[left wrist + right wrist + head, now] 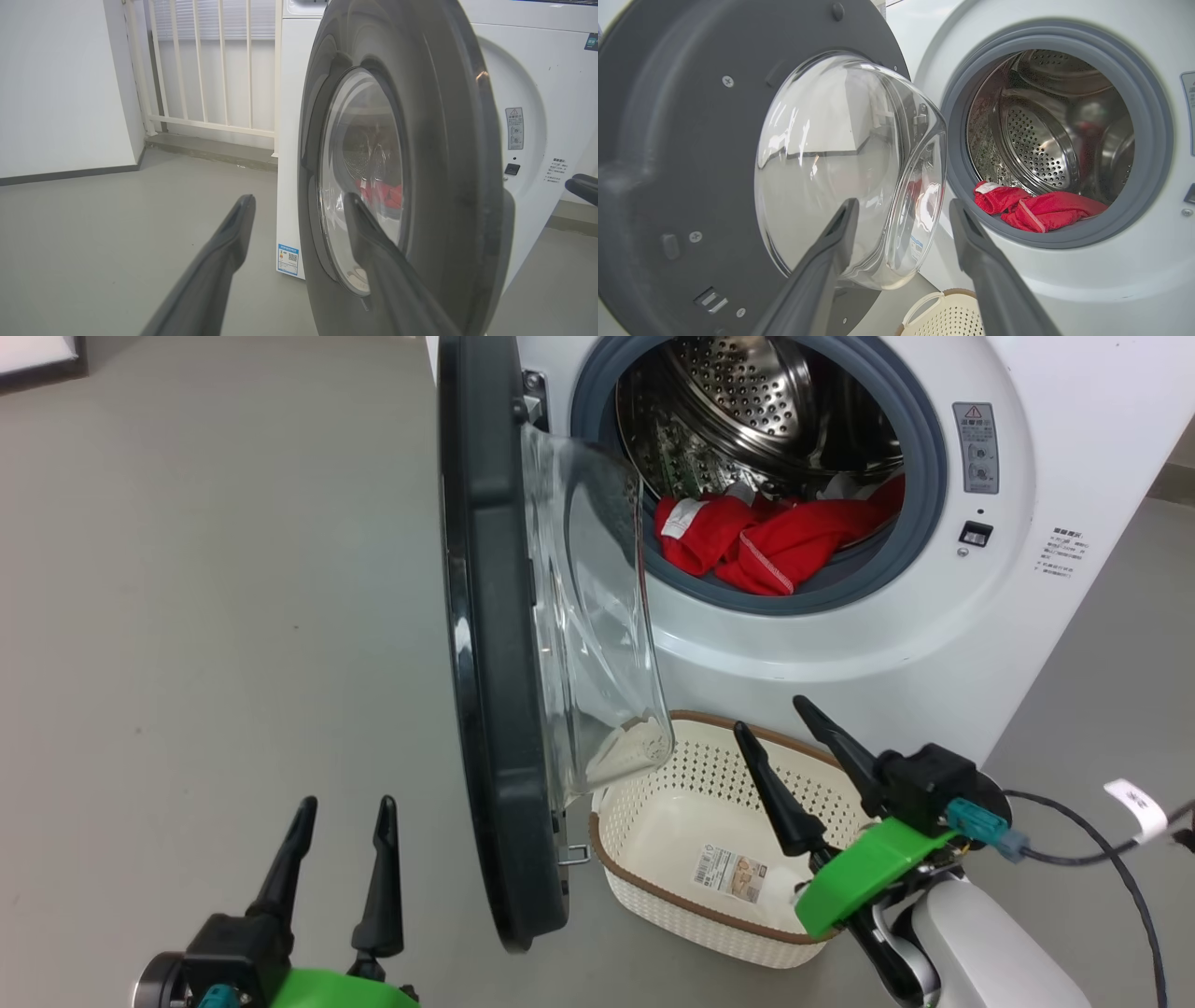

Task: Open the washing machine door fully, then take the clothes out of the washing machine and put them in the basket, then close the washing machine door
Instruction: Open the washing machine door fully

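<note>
The washing machine (pixel 1046 579) stands ahead with its door (pixel 495 709) swung out edge-on toward me, glass bowl (pixel 597 644) facing the drum. Red clothes (pixel 766 537) with white trim lie at the drum's front lip, also the clothes (pixel 1036 210) in the right wrist view. The cream basket (pixel 653 887) sits on the floor below the opening. My right gripper (pixel 780 719) hovers open over the basket, nothing between its fingers. My left gripper (pixel 345 807) is open at the lower left, outside the door (pixel 420 186), apart from it.
Grey floor (pixel 205 616) spreads to the left of the door. A black cable (pixel 1111 859) with a white tag trails from my right wrist. A white railing (pixel 205 70) and wall stand behind the machine's left side.
</note>
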